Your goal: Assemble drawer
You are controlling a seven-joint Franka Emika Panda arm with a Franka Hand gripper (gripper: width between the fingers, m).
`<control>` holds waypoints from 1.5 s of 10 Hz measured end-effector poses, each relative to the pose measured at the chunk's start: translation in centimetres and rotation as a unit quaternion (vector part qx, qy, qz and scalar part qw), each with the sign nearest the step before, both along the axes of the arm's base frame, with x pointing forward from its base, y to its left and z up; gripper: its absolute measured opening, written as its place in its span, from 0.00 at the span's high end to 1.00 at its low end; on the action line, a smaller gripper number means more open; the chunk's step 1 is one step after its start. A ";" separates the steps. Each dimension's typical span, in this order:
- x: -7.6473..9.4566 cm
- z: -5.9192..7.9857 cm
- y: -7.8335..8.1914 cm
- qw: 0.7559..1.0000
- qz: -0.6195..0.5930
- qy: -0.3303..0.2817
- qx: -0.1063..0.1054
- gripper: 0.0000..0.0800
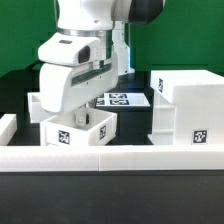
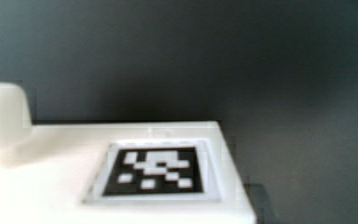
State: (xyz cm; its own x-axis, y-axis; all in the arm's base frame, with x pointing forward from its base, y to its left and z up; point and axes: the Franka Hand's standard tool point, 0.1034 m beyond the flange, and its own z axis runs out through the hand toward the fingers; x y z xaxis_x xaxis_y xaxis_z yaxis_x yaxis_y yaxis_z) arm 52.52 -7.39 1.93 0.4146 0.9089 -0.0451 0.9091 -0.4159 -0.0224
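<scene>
Your gripper [image 1: 80, 108] is down at the front tray [image 1: 85, 132], probably gripping a wall. Can't tell if the jaws are apart or closed. The box shell [image 1: 186, 105] waits well apart, on the exterior view's right.

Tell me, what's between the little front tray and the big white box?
Between tray and box shell, the exterior view shows bare black table; the marker board lies farther back.
</scene>
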 end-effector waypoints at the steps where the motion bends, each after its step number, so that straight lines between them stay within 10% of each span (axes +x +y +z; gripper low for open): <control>1: -0.1 0.0 0.2 0.999 0.038 0.006 0.002 0.95; 15: 0.8 0.3 1.1 0.983 0.181 0.005 0.004 0.95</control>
